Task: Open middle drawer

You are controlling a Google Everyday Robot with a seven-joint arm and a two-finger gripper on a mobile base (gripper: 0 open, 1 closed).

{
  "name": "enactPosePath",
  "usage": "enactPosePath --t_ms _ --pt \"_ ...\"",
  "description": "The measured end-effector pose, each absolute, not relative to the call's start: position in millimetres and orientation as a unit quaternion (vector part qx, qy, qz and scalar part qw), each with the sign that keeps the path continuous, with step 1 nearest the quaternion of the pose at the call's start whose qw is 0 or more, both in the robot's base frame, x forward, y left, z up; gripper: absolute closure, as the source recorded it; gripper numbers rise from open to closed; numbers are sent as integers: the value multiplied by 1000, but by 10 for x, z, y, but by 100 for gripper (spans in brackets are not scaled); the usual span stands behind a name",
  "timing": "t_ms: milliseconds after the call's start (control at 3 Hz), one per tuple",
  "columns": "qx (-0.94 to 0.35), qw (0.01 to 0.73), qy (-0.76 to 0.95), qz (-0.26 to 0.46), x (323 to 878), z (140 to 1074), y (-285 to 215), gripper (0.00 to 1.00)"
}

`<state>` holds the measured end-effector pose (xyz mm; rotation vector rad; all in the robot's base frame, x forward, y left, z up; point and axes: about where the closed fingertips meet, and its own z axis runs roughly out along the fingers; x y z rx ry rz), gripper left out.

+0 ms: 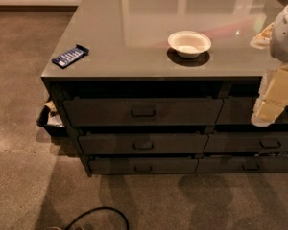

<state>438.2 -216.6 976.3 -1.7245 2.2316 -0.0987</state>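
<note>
Gripper [262, 119] (opening: full) hangs at three o'clock; best sweep toward eight o'clock, hook the handle [143, 146] of the middle drawer [108, 144], pull straight.

No lettering can be read anywhere. The flat blue packet [70, 55] on the glossy grey desk [134, 13] carries pale marks, but none can be made out. The cream-coloured claw [265, 114] hangs at the right edge, before the upper drawer fronts, and shows no legible label.

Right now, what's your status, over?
Gripper far right, clear of the handle. Middle drawer shut. Nothing blocking its front.
</note>
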Motion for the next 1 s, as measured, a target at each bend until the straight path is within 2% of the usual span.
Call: enactPosePath --t_ms 667,1000 --pt "-601 164 782 -28 4431 9545 -2202 0" --pt "-599 180 780 -3 4412 8940 -2330 0"
